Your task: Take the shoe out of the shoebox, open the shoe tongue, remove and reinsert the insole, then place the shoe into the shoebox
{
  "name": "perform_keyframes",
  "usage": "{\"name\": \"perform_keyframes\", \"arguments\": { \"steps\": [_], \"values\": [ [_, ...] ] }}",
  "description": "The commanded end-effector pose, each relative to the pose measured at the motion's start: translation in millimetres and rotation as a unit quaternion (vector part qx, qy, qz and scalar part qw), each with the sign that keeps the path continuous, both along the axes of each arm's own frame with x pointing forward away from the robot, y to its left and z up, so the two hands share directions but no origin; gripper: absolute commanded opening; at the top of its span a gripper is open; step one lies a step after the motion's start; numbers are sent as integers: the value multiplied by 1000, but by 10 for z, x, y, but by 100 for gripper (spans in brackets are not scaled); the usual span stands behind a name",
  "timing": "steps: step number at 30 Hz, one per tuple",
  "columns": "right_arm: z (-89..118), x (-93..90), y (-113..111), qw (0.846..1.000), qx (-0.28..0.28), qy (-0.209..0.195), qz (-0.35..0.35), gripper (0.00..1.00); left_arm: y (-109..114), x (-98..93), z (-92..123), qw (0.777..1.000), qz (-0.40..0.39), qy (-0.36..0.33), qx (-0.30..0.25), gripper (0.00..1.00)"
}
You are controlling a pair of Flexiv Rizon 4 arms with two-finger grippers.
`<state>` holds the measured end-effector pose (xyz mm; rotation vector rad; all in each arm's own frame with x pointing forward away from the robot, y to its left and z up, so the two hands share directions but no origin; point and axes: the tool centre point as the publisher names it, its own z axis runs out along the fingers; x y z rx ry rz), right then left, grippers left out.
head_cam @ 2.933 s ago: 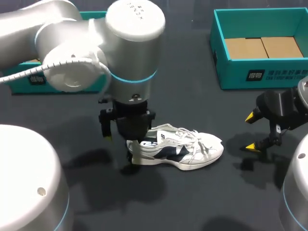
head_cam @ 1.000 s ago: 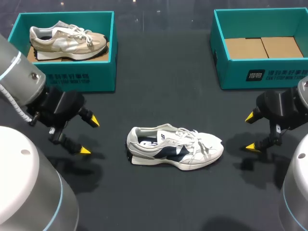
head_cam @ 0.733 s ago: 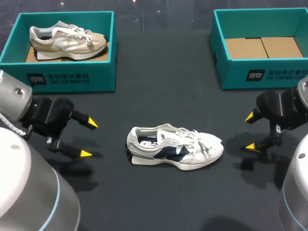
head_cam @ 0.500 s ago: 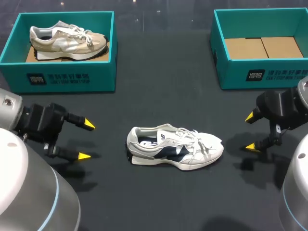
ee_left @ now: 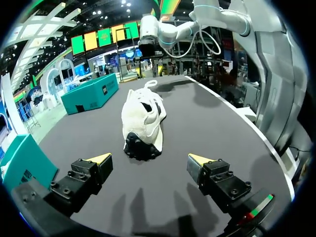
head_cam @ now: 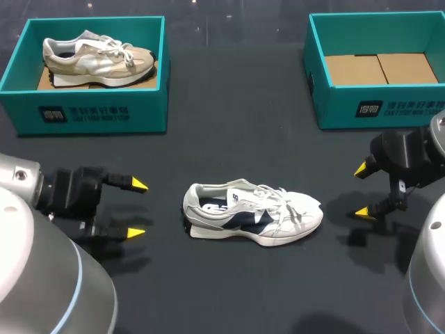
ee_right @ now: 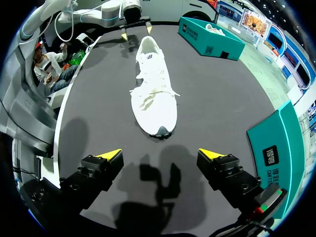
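**Sneaker out on table; boxing still to do**

Item: one white-and-navy lace-up sneaker, resting on its sole on the dark table between the two grippers, touched by neither.

Stage, as judged: removal from the box is done. The tongue and insole steps cannot be confirmed. Boxing remains.

- left gripper: fingers apart, empty, near the heel.
- right gripper: fingers apart, empty, past the toe.

Count:
- Two sneakers, the second a beige suede sneaker inside the left teal cardboard shoebox.
- Two shoeboxes, the right teal cardboard shoebox holding no shoe.
- Two grippers.

black table | teal box at left | beige shoe inside
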<state>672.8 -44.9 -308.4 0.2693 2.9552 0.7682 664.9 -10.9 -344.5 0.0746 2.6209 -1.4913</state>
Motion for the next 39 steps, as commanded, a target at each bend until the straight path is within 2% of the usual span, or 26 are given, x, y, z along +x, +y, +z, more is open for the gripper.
{"name": "perform_keyframes", "arguments": {
  "steps": [1, 5, 10, 17, 27, 32, 39],
  "values": [
    [-2, -14, -1, 1000, -1, -1, 0, 100, 20, 74, -48, 1000, -9, 4, -10, 100],
    [-2, -14, -1, 1000, -1, -1, 0, 100, 20, 74, -48, 1000, -9, 4, -10, 100],
    [-2, -14, -1, 1000, -1, -1, 0, 100, 90, 105, -196, 1000, -9, -12, -20, 100],
    [-2, -14, -1, 1000, -1, -1, 0, 100, 306, 271, -355, 999, 7, 19, -47, 100],
    [-2, -14, -1, 1000, -1, -1, 0, 100, 352, 263, -416, 997, 0, 43, -70, 100],
    [-2, -14, -1, 1000, -1, -1, 0, 100, 273, 271, -419, 994, -20, 54, -88, 100],
    [-2, -14, -1, 1000, -1, -1, 0, 100, -41, 257, -414, 993, -36, 65, -92, 100]
  ]
}}
